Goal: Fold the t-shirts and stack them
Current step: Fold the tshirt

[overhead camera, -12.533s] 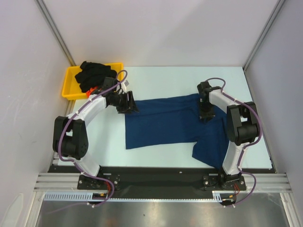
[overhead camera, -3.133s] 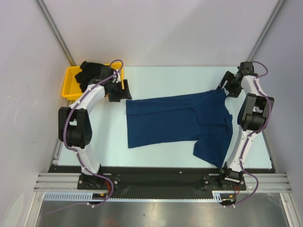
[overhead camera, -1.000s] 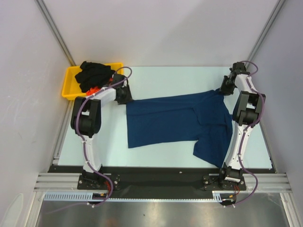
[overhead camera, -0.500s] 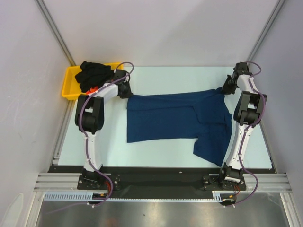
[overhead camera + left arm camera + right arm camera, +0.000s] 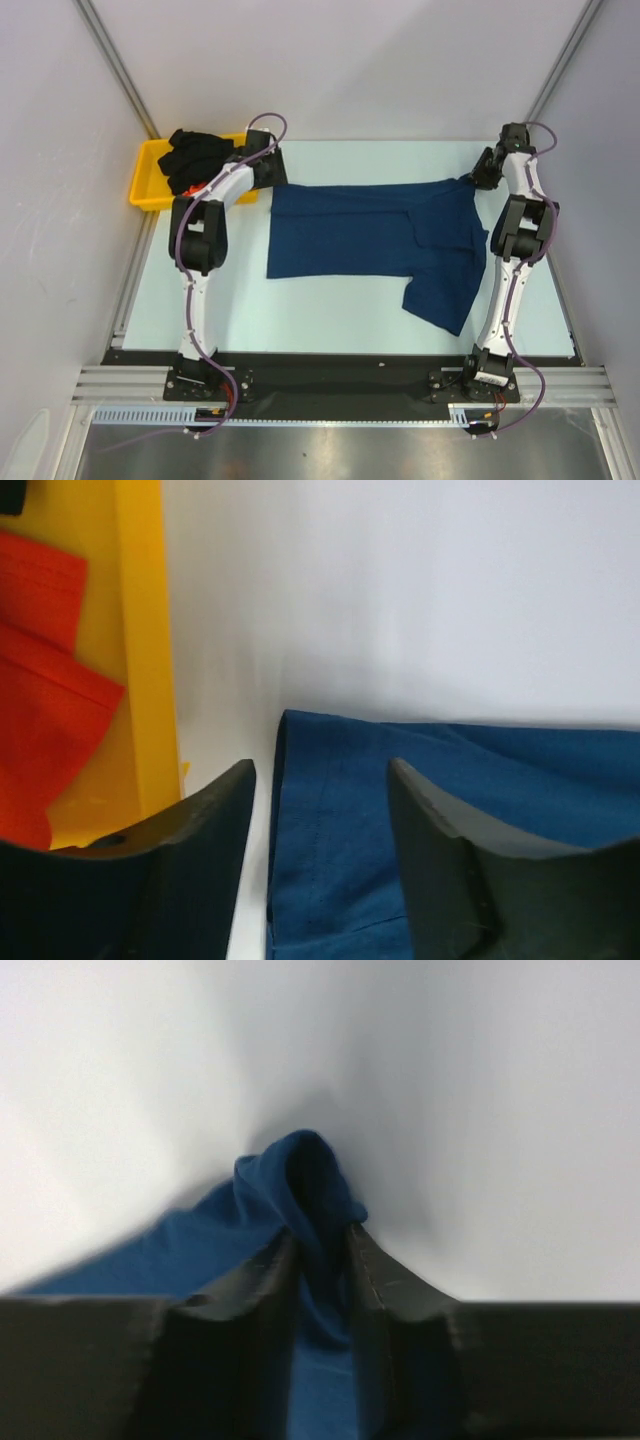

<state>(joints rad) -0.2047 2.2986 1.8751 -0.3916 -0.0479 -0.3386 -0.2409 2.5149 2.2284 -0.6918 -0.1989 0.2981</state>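
Observation:
A navy blue t-shirt (image 5: 350, 230) lies spread out on the table, one sleeve hanging toward the near right. My left gripper (image 5: 272, 170) is at the shirt's far left corner. It stands open in the left wrist view (image 5: 320, 780), with the navy cloth (image 5: 500, 770) lying flat between the fingers (image 5: 200, 840). At the far right corner, my right gripper (image 5: 478, 180) is partly open around a bunched pinch of navy cloth (image 5: 300, 1175), seen close up in the right wrist view (image 5: 320, 1245). A black t-shirt (image 5: 200, 152) and an orange-red one (image 5: 45, 710) lie in the tray.
The yellow plastic tray (image 5: 148, 178) stands at the far left corner, its wall (image 5: 145, 660) close beside my left fingers. White walls close in the pale table (image 5: 330, 310) at the back and both sides. A black rail runs along the near edge.
Both grippers have moved toward the back wall, dragging the shirt's far edge with them and straightening it. The left gripper shut and then let go of the corner.

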